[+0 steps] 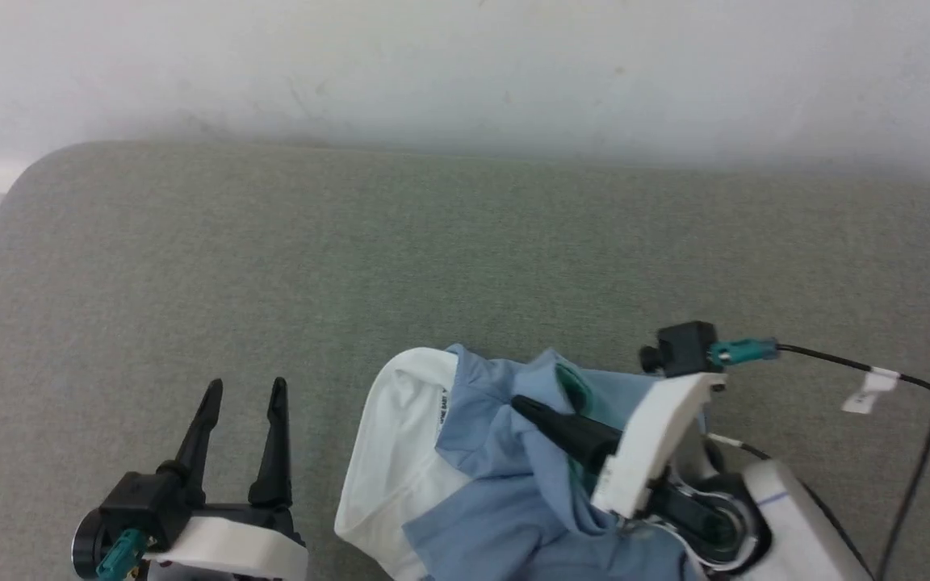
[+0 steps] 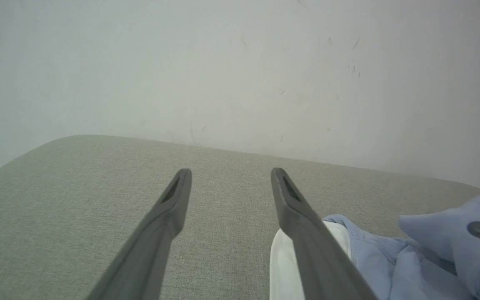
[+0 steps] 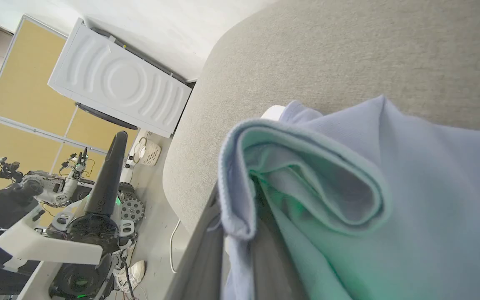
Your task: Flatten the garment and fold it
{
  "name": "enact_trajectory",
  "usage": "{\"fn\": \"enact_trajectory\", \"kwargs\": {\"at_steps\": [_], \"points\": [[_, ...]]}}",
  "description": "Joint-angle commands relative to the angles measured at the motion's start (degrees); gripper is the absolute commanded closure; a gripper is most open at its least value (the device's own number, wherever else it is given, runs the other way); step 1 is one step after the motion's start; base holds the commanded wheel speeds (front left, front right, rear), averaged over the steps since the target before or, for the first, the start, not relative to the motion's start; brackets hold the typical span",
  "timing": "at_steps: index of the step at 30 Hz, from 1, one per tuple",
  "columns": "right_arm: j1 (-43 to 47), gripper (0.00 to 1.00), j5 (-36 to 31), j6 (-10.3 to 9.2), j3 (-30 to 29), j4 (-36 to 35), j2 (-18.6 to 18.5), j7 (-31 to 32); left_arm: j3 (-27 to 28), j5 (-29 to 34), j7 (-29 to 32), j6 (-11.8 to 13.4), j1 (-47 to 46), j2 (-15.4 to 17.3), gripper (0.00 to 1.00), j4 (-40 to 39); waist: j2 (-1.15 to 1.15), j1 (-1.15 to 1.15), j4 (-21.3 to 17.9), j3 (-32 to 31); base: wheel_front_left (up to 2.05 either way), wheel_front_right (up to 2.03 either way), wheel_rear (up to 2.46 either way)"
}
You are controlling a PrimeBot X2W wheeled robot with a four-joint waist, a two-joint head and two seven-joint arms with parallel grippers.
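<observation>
The garment [image 1: 497,484], a light blue shirt with a white part at its left, lies bunched at the near edge of the grey-green table [image 1: 465,258]. My right gripper [image 1: 529,411] is shut on the garment [image 3: 348,200], a folded blue edge draped over its fingers and hiding the tips. My left gripper [image 1: 243,395] stands open to the left of the shirt, nothing between its fingers [image 2: 173,200]. In the left wrist view the garment [image 2: 390,258] sits just right of the gripper [image 2: 229,175], its white part [image 2: 283,266] behind the right finger.
A white wall [image 1: 465,64] rises behind the table's far edge. The table's rounded left corner [image 1: 37,169] drops to the floor. A black cable with a white tag [image 1: 869,395] loops off my right wrist. A white appliance [image 3: 119,83] and another robot [image 3: 56,200] stand beyond the table.
</observation>
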Motion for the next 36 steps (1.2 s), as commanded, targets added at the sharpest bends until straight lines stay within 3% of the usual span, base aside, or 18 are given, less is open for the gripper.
{"fn": "enact_trajectory", "kwargs": {"at_steps": [1, 6, 7, 8, 9, 10, 16, 20, 25, 29, 36], "points": [[-2.4, 1.0, 1.3, -0.02, 2.1, 1.2, 0.1, -2.5, 0.0, 0.4, -0.3, -0.5, -0.9, -0.3, 0.0, 0.2, 0.0, 0.0, 1.5, 0.4, 0.0, 0.0, 0.0], [-7.8, 1.0, 4.8, -0.02, 11.3, 7.9, 0.1, -11.2, 0.2, 0.4, -0.3, -0.8, -1.6, -0.6, 0.0, 0.6, 0.0, 0.0, 2.6, 0.9, 0.0, 0.0, 0.0], [-8.7, 0.88, 4.5, -0.02, 13.1, 9.8, 0.1, -12.6, 0.3, 0.4, -0.3, -0.9, -1.7, -0.7, 0.0, 0.7, 0.0, 0.0, 2.7, 1.0, 0.0, 0.0, 0.0], [-9.6, 0.68, 4.1, -0.02, 15.0, 11.7, 0.1, -13.7, 0.4, 0.4, -0.3, -0.9, -1.8, -0.8, 0.0, 0.8, 0.0, 0.0, 2.8, 1.0, 0.0, 0.0, 0.0], [-10.4, 0.22, 3.9, -0.02, 16.8, 13.4, 0.2, -14.6, 0.4, 0.4, -0.3, -1.0, -1.8, -0.8, 0.0, 0.8, 0.0, 0.0, 2.9, 1.1, 0.0, 0.0, 0.0], [-11.0, 0.0, 4.0, -0.02, 18.4, 14.9, 0.2, -15.5, 0.5, 0.4, -0.3, -1.0, -1.9, -0.9, 0.0, 0.9, 0.0, 0.0, 2.9, 1.2, 0.0, 0.0, 0.0], [-16.1, 0.0, 2.8, -0.02, 26.3, 18.8, 0.2, -21.4, 1.1, 0.4, -0.3, -1.2, -1.9, -1.3, 0.0, 1.2, 0.0, 0.0, 2.1, 1.0, 0.0, 0.0, 0.0], [-20.7, 0.0, -3.9, -0.02, 31.8, 18.4, -0.1, -25.1, 1.6, 0.7, -0.3, -1.3, -1.6, -1.5, 0.0, 1.3, 0.0, 0.0, 1.2, 0.7, 0.0, 0.0, 0.0], [-24.2, 0.0, -14.7, -0.02, 35.8, 16.3, -4.4, -29.4, 2.4, 1.1, -0.3, -1.2, -1.1, -1.7, 0.0, 1.1, 0.0, 0.0, -0.1, 0.1, 0.0, 0.0, 0.0], [-21.9, 0.0, -23.3, -0.02, 29.5, 14.5, -8.3, -34.8, 3.1, 1.3, -0.3, -0.8, -0.4, -1.8, 0.0, 0.8, 0.0, 0.0, -1.2, -0.6, 0.0, 0.0, 0.0], [-8.2, 0.0, -35.8, -0.02, 8.4, 7.1, -10.4, -39.4, 4.9, 1.4, -0.3, 0.1, 0.7, -2.0, 0.0, 0.6, 0.0, 0.0, -3.6, -1.6, 0.0, 0.0, 0.0]]}}
